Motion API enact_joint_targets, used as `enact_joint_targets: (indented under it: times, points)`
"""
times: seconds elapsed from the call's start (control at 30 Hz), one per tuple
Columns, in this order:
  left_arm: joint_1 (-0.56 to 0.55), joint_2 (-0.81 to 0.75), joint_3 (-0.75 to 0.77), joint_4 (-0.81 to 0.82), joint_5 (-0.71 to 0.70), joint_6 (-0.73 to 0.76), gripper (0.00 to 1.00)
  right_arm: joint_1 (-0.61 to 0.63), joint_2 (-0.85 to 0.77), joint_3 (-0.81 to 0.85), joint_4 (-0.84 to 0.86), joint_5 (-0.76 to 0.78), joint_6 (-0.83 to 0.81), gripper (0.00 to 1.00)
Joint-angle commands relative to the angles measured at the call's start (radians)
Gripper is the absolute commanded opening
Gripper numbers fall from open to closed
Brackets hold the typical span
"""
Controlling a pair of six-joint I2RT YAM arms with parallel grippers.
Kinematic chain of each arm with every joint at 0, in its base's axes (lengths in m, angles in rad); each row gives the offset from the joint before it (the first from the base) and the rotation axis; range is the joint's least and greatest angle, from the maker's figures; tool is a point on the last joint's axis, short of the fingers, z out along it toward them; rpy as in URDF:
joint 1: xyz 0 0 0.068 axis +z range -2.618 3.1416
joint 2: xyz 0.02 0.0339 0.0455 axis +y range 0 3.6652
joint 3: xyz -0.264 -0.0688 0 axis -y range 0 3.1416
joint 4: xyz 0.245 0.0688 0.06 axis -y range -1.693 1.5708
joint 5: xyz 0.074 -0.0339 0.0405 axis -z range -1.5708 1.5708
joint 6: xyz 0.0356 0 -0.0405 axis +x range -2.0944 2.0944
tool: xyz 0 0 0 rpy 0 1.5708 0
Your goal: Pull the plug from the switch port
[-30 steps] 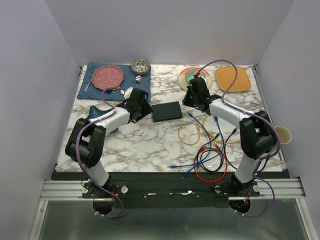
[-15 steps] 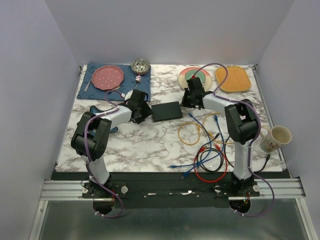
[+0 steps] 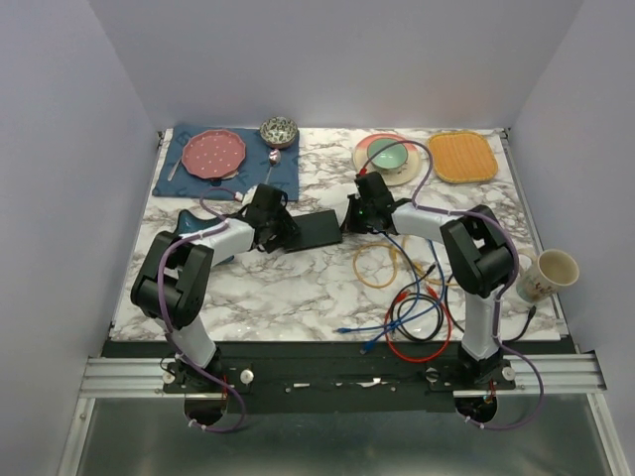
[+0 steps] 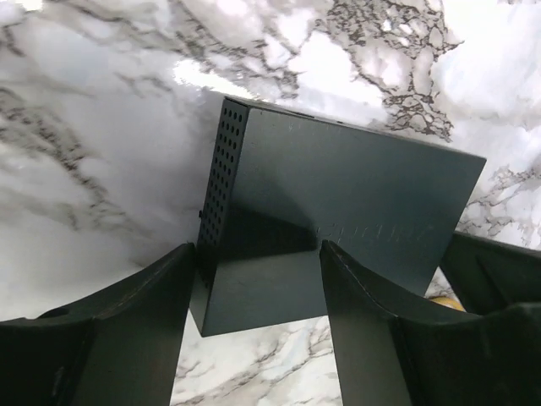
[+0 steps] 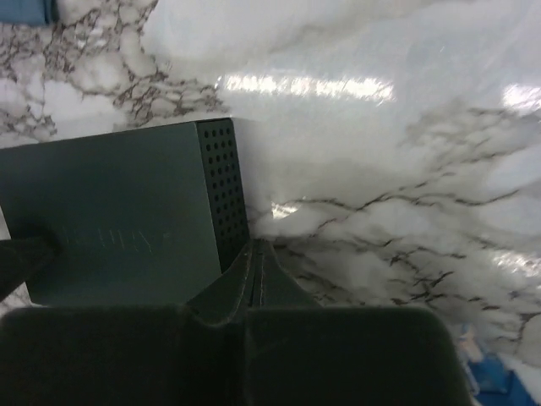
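The switch is a flat matte-black box lying on the marble table between my two grippers. My left gripper is open at the switch's left end. In the left wrist view the switch has its near corner between the spread fingers of that gripper. My right gripper is shut and empty at the switch's right end. In the right wrist view its closed tips rest against the perforated side wall of the switch. No socket row shows in any view.
Loose blue, red, orange and black cables lie right of and in front of the switch. A blue plug lies near the right gripper. A dark blue star-shaped dish sits under the left arm. Plates and mats line the back; a mug stands at the right edge.
The right gripper has moved inward to the right end of the switch. The switch has shifted slightly toward the front left and turned a little.
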Motion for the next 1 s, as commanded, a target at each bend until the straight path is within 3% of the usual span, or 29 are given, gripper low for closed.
enact_joint_targets:
  times: [0.0,0.33,0.6,0.77,0.97]
  points:
    - [-0.005,-0.039,-0.086,0.001,0.027,-0.013,0.68,0.054,-0.03,-0.085,-0.019,-0.069,0.022,0.01]
    - [-0.005,-0.143,-0.221,0.023,0.056,-0.012,0.64,0.108,-0.141,-0.252,0.009,-0.077,0.042,0.01]
    - [-0.002,-0.233,-0.252,-0.02,-0.01,0.016,0.64,0.126,-0.204,-0.318,0.032,-0.07,0.068,0.01]
    - [-0.002,-0.33,-0.183,-0.126,-0.145,0.082,0.73,0.126,-0.339,-0.31,-0.028,0.076,0.063,0.01]
    - [-0.004,-0.45,-0.106,-0.223,-0.274,0.19,0.87,0.126,-0.576,-0.304,-0.114,0.282,-0.03,0.16]
